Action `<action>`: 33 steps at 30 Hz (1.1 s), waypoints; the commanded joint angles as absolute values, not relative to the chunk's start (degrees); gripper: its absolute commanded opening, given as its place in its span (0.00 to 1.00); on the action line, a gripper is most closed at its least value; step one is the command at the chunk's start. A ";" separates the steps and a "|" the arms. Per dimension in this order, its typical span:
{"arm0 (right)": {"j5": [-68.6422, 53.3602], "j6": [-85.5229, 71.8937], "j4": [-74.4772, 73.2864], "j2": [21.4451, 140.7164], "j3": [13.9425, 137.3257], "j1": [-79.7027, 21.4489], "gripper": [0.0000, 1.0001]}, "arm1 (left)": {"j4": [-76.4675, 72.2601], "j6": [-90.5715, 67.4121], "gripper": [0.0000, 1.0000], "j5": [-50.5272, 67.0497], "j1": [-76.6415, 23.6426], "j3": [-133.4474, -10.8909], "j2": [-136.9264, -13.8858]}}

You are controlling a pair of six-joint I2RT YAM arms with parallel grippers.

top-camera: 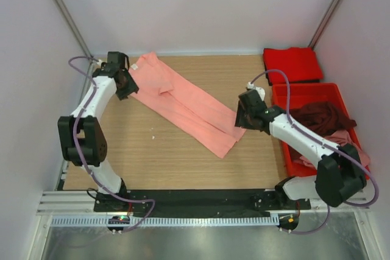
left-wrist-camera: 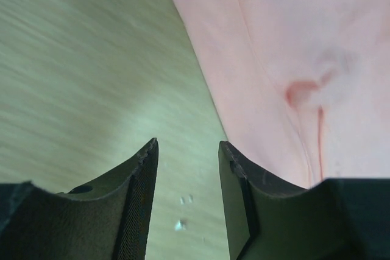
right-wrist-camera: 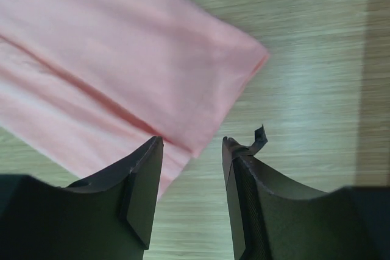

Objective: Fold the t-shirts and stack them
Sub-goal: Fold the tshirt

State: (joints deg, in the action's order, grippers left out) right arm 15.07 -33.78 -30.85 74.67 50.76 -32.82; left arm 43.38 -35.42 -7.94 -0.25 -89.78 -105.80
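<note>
The wooden surface (top-camera: 183,162) carries one garment in work: the salmon-pink t-shirt (top-camera: 183,105), folded lengthwise into a long narrow strip. Its long axis runs on a diagonal, from the far left corner down toward the near right. The collar end seems to point far-left and the hem end near-right, though the collar itself cannot be made out. A sleeve fold shows as a small flap near the far end.

At the right stands the red bin (top-camera: 311,88), and behind it, in the far right corner, the bright red t-shirt (top-camera: 292,64) lies folded flat, seemingly the start of the stack. Inside the bin the dark maroon t-shirt (top-camera: 323,117) sits crumpled on top, with the dusty pink t-shirt (top-camera: 338,138) bunched under it.

By this reading the task is under halfway: one shirt is done, one is part-folded and needs its crosswise folds and stacking, and two are untouched.

The left tool (top-camera: 125,83) hangs over the far-left end of the strip. Its wrist view shows the jaws apart with bare wood between them and the cloth (left-wrist-camera: 292,41) just beside one finger, so it is released.

The right tool (top-camera: 244,114) hangs at the near-right end, jaws apart above the cloth's corner (right-wrist-camera: 109,59) and grasping nothing.
</note>
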 commanded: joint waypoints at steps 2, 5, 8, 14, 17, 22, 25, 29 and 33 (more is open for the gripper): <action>8.10 -21.72 -31.99 80.93 56.76 -25.15 0.51 | 35.80 -39.45 0.46 -0.98 -8.51 -72.92 -92.92; 1.42 -19.34 -32.25 88.14 59.76 -20.93 0.50 | 30.95 -44.72 0.46 5.78 -14.66 -63.07 -87.90; -1.49 -17.76 -33.05 93.23 61.95 -19.87 0.50 | 28.04 -48.76 0.46 6.86 -21.87 -58.11 -84.83; -0.79 -15.48 -34.01 96.59 65.47 -17.14 0.50 | 22.34 -55.71 0.47 5.62 -31.54 -51.42 -82.97; -2.45 -14.51 -35.59 97.03 67.76 -15.12 0.51 | 18.12 -60.11 0.49 6.32 -33.74 -49.14 -83.49; -5.10 -13.62 -36.83 98.26 70.04 -11.43 0.52 | 11.54 -67.22 0.50 4.75 -39.28 -47.73 -87.09; -6.24 -12.92 -37.00 100.28 70.75 -9.94 0.52 | 7.49 -71.43 0.51 1.24 -43.85 -47.46 -87.89; -8.08 -12.48 -37.09 102.39 70.84 -8.44 0.52 | 6.85 -74.79 0.51 -1.85 -47.63 -49.39 -91.22; -11.68 -12.22 -37.09 103.80 70.66 -6.60 0.52 | 6.68 -77.51 0.51 -0.26 -49.48 -49.92 -95.88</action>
State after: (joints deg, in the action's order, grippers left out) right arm -7.81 -13.43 -36.32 103.85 69.23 -7.55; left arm 9.19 -73.30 1.39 -48.53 -48.71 -93.56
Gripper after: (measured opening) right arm 0.523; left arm 0.510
